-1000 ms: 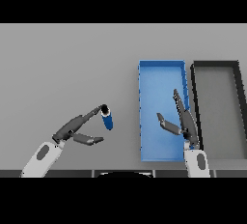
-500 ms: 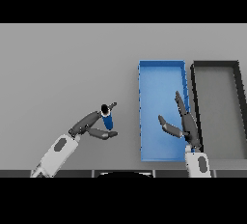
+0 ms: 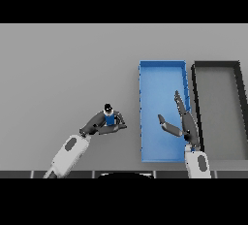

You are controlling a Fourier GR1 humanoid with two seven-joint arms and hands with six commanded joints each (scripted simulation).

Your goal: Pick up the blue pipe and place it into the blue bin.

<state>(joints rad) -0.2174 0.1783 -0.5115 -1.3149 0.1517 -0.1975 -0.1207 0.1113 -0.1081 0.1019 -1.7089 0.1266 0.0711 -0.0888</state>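
Note:
The blue pipe (image 3: 110,118) is a short blue cylinder with a dark top end, standing upright left of the blue bin (image 3: 145,93). My left hand (image 3: 99,123) has its fingers and thumb curled round the pipe, hiding its lower part. The blue bin is a long open tray, its inside bare. My right hand (image 3: 184,121) hovers open over the bin's near right part, fingers straight and pointing away, thumb spread to the left.
A black bin (image 3: 239,88) of the same shape lies right beside the blue bin on its right. The grey table (image 3: 63,64) stretches wide to the left and behind.
My left hand has closed round the blue pipe and moved right, toward the blue bin. The right hand has barely shifted.

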